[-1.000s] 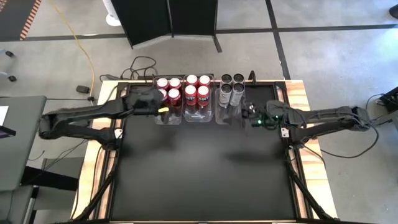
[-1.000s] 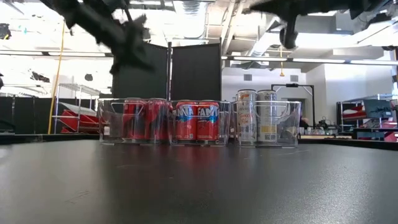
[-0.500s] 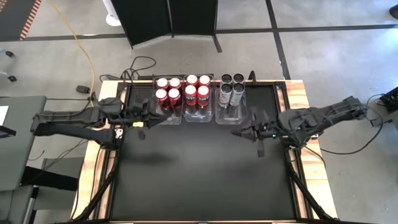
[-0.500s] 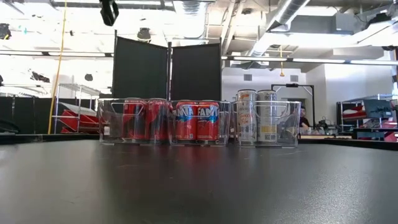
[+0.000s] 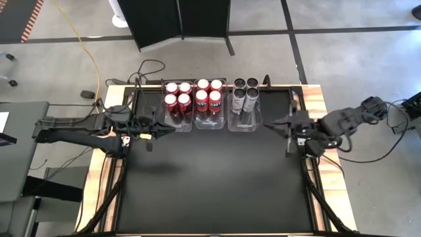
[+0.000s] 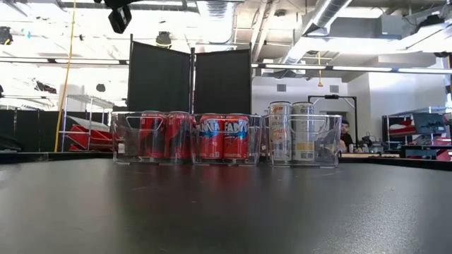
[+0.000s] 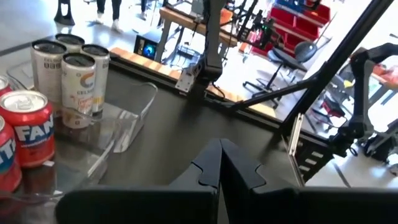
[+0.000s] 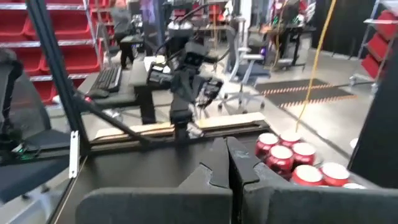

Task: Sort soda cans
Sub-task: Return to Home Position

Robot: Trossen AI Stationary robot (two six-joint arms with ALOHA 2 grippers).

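1. The bare dark tabletop (image 5: 210,184) lies nearer than both pairs of fingers.
2. The left fingers (image 5: 164,130) are held raised over the tabletop's left part. They are pressed together with nothing between them and point toward the right fingers.
3. The right fingers (image 5: 272,125) are likewise closed together and empty. They are held over the tabletop's right part, well apart from the left fingers.
4. Three clear bins are set side by side along the far edge, beyond the gap between the two pairs of fingers.
5. The left bin (image 5: 177,124) is found just beyond the left fingers; four upright red cans (image 5: 176,95) are held in it.
6. The middle bin (image 5: 209,124) is filled with four further red cans, also upright.
7. The right bin (image 5: 245,124) stands near the right fingers, toward the left fingers; four upright grey cans (image 5: 245,92) are kept in it.
8. Farther off, black panels (image 6: 191,77) are seen behind the bins, and a person (image 6: 345,132) is seen in the room beyond.
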